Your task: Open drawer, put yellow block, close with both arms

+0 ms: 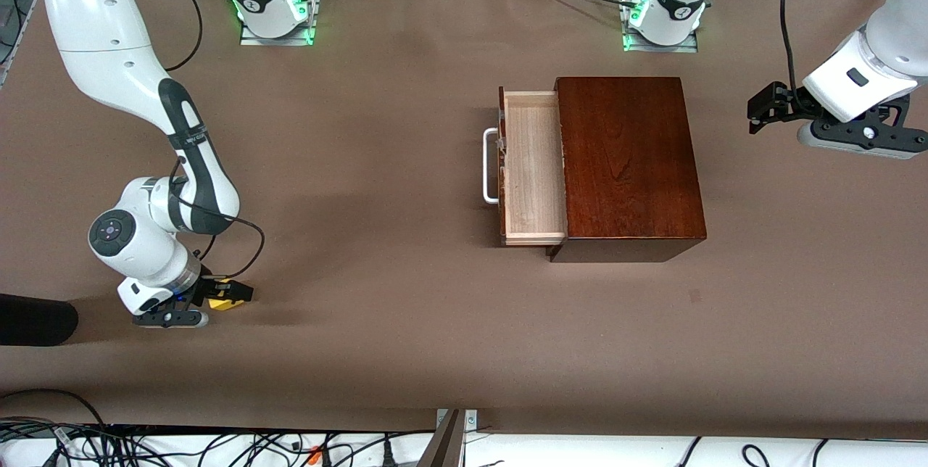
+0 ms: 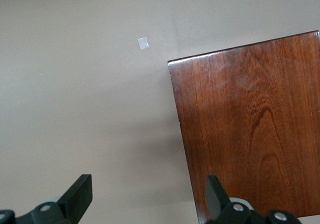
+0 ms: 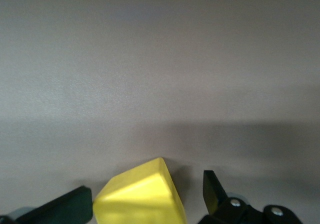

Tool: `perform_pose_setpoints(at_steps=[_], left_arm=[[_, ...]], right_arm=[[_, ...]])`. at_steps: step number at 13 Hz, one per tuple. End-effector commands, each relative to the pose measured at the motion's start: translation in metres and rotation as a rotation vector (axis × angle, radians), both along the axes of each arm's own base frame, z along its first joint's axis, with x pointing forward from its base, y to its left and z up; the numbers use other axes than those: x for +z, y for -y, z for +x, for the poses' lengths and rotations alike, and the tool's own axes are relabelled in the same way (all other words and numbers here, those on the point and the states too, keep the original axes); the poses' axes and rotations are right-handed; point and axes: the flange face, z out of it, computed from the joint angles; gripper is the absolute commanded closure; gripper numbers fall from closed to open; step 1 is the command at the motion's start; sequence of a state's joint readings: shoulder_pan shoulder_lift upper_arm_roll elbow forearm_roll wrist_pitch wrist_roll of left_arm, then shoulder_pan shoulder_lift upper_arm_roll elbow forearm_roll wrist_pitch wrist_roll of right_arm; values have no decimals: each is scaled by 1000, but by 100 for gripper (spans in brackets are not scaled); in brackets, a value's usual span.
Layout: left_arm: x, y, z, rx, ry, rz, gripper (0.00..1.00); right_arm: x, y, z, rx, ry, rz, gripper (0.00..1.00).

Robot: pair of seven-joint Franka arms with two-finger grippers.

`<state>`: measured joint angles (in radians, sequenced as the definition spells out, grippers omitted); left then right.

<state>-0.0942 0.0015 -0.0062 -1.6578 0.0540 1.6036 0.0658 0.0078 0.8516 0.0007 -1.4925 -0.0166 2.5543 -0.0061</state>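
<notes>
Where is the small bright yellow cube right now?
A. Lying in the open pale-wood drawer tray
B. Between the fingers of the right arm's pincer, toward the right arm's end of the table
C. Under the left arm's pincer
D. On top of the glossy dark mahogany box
B: the small bright yellow cube sits between the right pincer fingers, while the pale-wood drawer tray holds nothing visible.

Left gripper (image 2: 145,204), fingers (image 2: 79,194) spread, hangs over the table (image 2: 75,109) beside the mahogany box (image 2: 250,129)
</notes>
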Motion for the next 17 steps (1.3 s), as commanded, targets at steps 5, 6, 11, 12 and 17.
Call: perform_pose_setpoints(at_steps=[5,6,11,12,17], left_arm=[[13,-8,-6,35,0,-57,0],[12,-9,-6,38,-7,-56,0],[15,-16,-6,48,-2,-55,0],[14,-16,-7,49,-10,-56,0],[15,-16,-8,49,-16,-57,0]], right_arm=[[-7,3,3,42,12,-8,3],[-4,4,3,70,10,-15,30],[36,5,0,129,-76,-30,100],[59,7,-3,126,-108,-31,100],[194,3,-29,106,-219,-22,100]])
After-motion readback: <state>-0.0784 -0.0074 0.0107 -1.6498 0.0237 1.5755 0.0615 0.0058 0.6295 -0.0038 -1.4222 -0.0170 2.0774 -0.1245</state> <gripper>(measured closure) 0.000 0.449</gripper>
